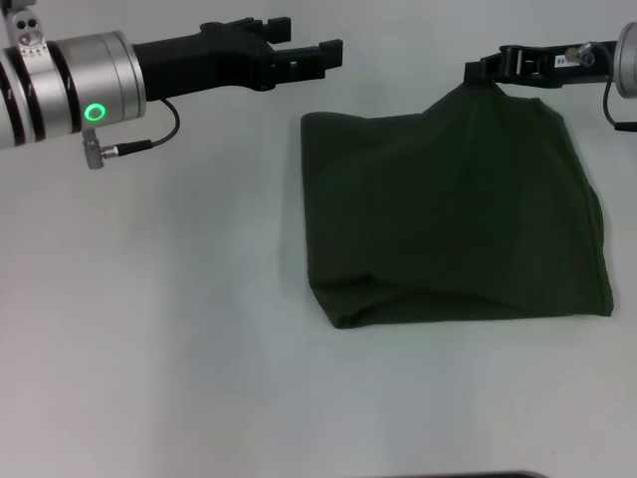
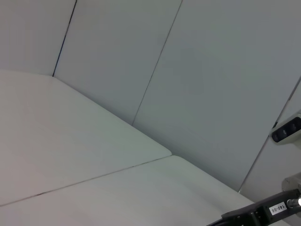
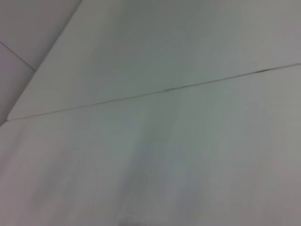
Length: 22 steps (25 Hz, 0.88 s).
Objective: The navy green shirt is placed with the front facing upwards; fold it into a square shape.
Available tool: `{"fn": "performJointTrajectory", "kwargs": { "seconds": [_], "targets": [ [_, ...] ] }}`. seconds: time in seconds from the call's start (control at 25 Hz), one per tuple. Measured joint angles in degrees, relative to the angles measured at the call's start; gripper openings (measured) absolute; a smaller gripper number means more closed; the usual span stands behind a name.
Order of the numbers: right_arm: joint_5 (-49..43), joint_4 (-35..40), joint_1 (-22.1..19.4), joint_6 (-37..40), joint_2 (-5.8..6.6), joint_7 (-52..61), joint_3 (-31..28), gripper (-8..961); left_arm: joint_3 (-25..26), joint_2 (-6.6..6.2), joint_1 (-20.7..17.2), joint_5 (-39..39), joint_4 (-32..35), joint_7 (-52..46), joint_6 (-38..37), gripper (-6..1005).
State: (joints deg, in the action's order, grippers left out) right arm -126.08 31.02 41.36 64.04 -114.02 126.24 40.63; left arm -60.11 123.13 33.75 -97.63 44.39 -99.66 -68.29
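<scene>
We count one navy green shirt (image 1: 453,214), a single dark olive garment lying folded on one white table (image 1: 149,329). No second piece of clothing shows in any view. We count two grippers: one left gripper (image 1: 333,52) and one right gripper (image 1: 478,72), each on its own arm, so two arms in all. On the left arm we count one green indicator ring (image 1: 96,112) and one black cable (image 1: 149,139). In the wrist views we count one dark seam line (image 3: 164,89) across the tabletop and three panel joints on the wall (image 2: 155,61) behind it.
</scene>
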Motion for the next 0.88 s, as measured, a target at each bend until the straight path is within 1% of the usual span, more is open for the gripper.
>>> {"fn": "performJointTrajectory", "kwargs": {
  "seconds": [0.36, 0.6, 0.8, 0.88],
  "targets": [
    [-0.29, -1.69, -0.69, -3.85, -0.23, 0.41, 0.07, 42, 0.00, 0.01, 0.01, 0.06, 0.00, 0.00, 0.00, 916],
    [-0.28, -2.42, -0.88, -4.01, -0.27, 0.17, 0.06, 140, 0.00, 0.01, 0.09, 0.05, 0.05, 0.00, 0.00, 916],
    [0.33, -1.44, -1.48, -4.55, -0.74, -0.15, -0.65, 391, 0.00, 0.01, 0.09, 0.03, 0.01, 0.00, 0.00, 916],
    [1.93, -0.07, -2.34, -4.72, -0.99, -1.19, -0.94, 436, 0.00, 0.01, 0.08, 0.01, -0.01, 0.00, 0.00, 916]
  ]
}}
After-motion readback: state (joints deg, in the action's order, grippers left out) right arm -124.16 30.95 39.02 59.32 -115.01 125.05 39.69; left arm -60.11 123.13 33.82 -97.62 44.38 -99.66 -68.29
